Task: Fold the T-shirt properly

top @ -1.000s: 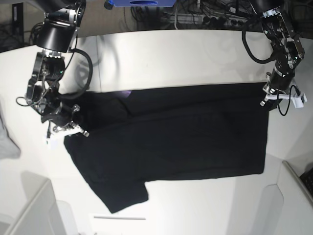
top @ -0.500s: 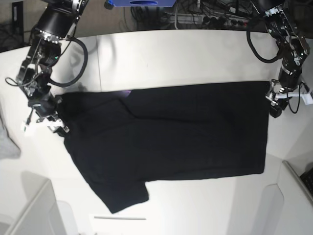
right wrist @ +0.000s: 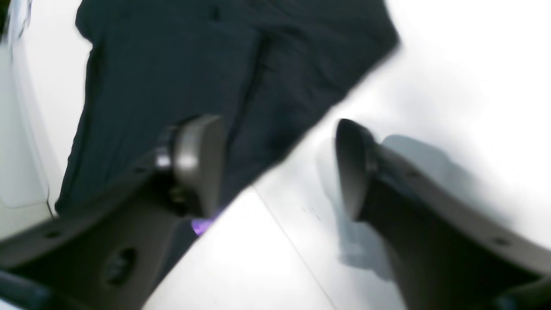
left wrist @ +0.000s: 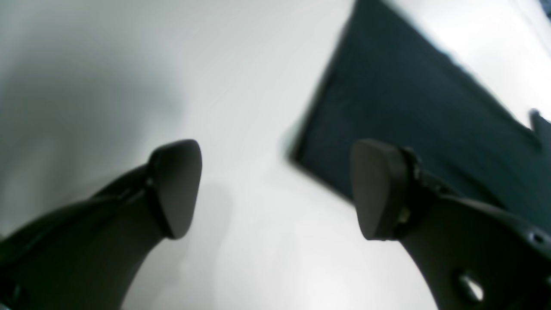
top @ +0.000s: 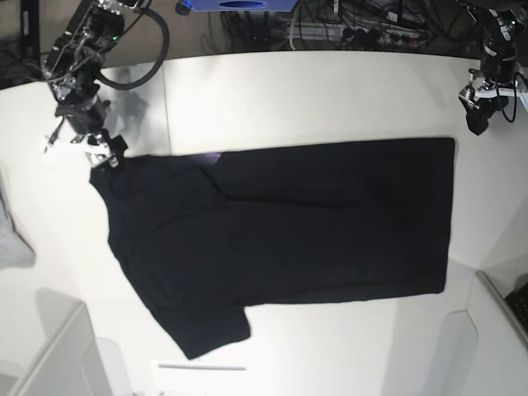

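Observation:
The black T-shirt (top: 289, 223) lies flat on the white table (top: 313, 99), plain side up, with one sleeve (top: 206, 326) pointing toward the front. A small purple patch (top: 213, 157) shows at its back edge. In the base view my right gripper (top: 78, 144) hangs open just above the shirt's back left corner, holding nothing. My left gripper (top: 477, 115) is off the back right corner, above bare table. In the left wrist view the left gripper (left wrist: 275, 189) is open over the table beside the T-shirt (left wrist: 409, 120) corner. In the right wrist view the right gripper (right wrist: 275, 168) is open over the T-shirt (right wrist: 193, 64) edge.
A light grey cloth (top: 12, 239) lies at the left edge. White bins stand at the front left (top: 58, 355) and front right (top: 487, 346). A thin white strip (top: 202, 367) lies near the front edge. Cables (top: 346, 29) run behind the table.
Both grippers have opened, let go of the shirt's back corners and pulled up and back. The left corner of the shirt has settled flat, farther back.

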Controlling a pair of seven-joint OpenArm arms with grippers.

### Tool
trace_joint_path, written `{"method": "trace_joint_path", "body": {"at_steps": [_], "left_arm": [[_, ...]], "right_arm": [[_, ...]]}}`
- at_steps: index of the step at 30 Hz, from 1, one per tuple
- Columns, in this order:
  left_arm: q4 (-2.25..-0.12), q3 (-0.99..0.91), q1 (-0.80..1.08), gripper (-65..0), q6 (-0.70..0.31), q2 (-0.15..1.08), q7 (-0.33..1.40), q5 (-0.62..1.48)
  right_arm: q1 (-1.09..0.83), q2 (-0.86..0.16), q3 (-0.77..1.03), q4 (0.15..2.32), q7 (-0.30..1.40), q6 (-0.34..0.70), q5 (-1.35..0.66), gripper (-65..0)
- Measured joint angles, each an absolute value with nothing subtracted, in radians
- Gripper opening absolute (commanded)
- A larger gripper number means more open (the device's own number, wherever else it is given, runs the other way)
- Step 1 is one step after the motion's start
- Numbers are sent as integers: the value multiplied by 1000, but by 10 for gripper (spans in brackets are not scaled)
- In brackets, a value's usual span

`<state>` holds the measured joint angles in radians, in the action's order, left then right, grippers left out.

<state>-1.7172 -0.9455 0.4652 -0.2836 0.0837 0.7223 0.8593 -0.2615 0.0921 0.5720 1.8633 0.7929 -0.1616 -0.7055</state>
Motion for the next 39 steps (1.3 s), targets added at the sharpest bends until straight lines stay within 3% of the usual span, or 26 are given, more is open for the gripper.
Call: {"method": "trace_joint_path", "body": {"at_steps": [11,20,39], "left_arm": [[-1566,-942,374,-127,-304,89,719,861],[-1470,-821,313,-127,-304,138,699,869],[-1449,-797,229,-127,-311,135,700,776]], "right_arm": [[-243,97,580,1743,789,-161,-706,-225],[-241,97,580,1724,706,-161,-709,-225],[-144,82,581,1542,622,-129,-738,-230]]}}
